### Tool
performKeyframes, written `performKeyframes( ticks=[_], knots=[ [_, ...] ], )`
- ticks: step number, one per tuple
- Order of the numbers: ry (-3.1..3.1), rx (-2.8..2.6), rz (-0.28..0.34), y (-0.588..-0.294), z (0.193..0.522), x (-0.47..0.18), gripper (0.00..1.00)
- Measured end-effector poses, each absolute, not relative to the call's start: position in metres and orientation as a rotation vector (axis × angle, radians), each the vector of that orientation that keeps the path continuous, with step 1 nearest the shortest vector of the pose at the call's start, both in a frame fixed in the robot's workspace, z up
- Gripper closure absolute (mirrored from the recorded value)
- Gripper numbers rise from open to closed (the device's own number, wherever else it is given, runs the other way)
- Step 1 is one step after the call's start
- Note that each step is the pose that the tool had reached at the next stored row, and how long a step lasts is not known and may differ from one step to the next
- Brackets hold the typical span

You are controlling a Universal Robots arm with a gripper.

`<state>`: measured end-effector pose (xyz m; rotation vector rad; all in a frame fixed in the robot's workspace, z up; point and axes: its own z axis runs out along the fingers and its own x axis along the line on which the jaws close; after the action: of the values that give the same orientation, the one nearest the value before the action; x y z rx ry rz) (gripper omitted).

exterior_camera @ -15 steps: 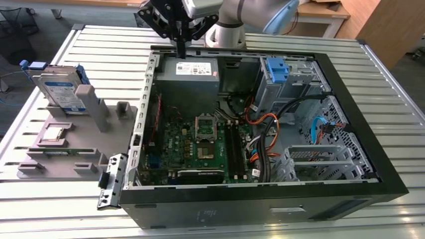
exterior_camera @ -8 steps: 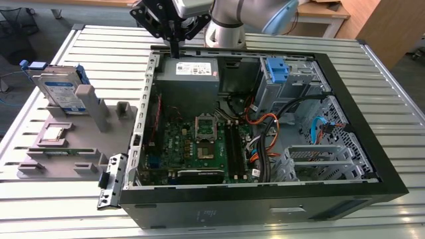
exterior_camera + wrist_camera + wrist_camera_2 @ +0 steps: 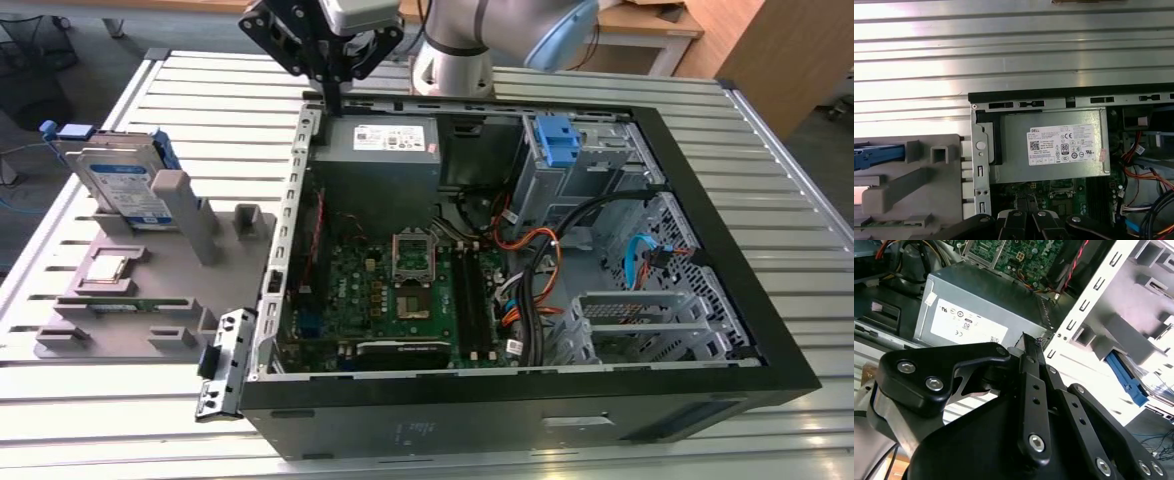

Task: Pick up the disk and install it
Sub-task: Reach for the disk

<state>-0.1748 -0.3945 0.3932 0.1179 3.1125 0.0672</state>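
The disk (image 3: 123, 186), a silver-grey drive with a white-and-blue label and blue rails, stands on edge in the grey holder (image 3: 147, 290) at the exterior view's left, outside the open computer case (image 3: 534, 390). Its blue rail shows in both wrist views (image 3: 1126, 381) (image 3: 876, 155). My gripper (image 3: 327, 93) hangs above the case's far left corner, over the edge by the grey power supply (image 3: 378, 150). Its black fingers (image 3: 1030, 365) are pressed together with nothing between them. The disk is well to the gripper's left and nearer the front in the exterior view.
The case holds a green motherboard (image 3: 400, 290), orange and black cables (image 3: 534, 260), and a drive cage with a blue bracket (image 3: 557, 140) at the far right. A small silver chip (image 3: 107, 268) lies on the grey holder. The table is ribbed metal (image 3: 1004, 50).
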Motion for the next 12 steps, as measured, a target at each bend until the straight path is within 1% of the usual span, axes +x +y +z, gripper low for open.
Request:
performKeyframes(
  ticks=[12],
  knots=[
    [3.112,0.118,0.067,-0.394,0.393,-0.199,0.89]
  ],
)
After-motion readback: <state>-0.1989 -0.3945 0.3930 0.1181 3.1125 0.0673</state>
